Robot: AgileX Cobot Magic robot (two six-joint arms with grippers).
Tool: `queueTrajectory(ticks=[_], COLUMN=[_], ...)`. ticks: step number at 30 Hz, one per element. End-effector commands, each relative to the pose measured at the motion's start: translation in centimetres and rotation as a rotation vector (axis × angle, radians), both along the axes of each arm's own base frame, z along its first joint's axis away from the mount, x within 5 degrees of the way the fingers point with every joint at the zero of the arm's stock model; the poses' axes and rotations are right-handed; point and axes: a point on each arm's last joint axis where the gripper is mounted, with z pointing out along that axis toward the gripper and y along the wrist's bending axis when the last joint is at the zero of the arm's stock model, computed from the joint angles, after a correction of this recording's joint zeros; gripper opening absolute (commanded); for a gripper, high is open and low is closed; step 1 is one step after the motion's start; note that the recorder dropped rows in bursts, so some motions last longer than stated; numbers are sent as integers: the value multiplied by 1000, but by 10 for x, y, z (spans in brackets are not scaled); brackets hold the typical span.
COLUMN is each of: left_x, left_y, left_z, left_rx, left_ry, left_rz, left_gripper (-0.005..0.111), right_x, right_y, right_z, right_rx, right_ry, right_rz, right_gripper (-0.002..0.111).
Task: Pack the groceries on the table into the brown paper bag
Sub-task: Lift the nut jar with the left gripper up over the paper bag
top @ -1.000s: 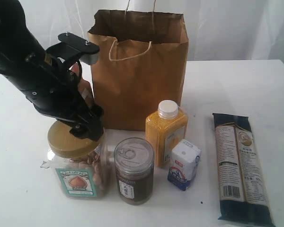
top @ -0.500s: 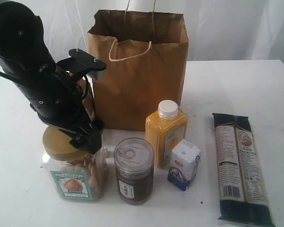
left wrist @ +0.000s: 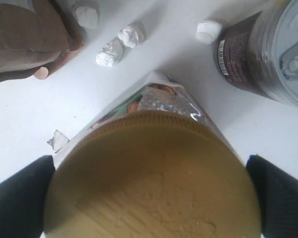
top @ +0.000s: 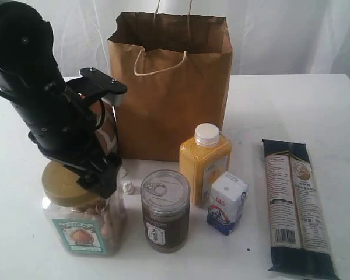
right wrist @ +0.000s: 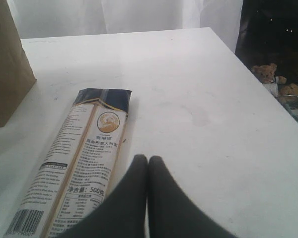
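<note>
Jaws on the left arm straddle, wide, the clear gold-lidded jar [left wrist: 154, 183] (barely clearing its lid): centre, then close evenly.

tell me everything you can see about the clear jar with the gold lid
The clear jar looks like transparent plastic, squarish with rounded corners, filled with pale nut-like pieces. A teal-edged label with a picture faces the front. Its wide gold lid is on, ridged at the rim. It stands upright on the table, left of and apart from the dark can in the exterior view. The left gripper straddles the lid, jaws wide on either side of it; whether they press it is unclear.
</note>
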Motion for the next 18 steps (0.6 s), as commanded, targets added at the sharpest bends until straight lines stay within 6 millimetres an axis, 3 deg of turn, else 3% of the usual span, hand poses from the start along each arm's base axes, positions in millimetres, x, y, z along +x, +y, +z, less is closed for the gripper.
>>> queueTrajectory(ticks=[1, 5, 12, 18], left_x=[-1, 5, 5, 4], left_y=[1, 2, 1, 0], left_z=[6, 35, 62, 97], left_rx=[27, 52, 40, -11], left_ry=[29, -16, -32, -66], left_rz=[3, -1, 3, -3], left_gripper=[0, 0, 0, 0], right_x=[0, 0, 0, 0], right_y=[0, 0, 0, 0], right_z=[-1, -1, -1, -1], right_rx=[3, 3, 3, 3], right_ry=[-4, -4, -4, -4], right_rz=[-2, -2, -2, -2], right_gripper=[0, 0, 0, 0])
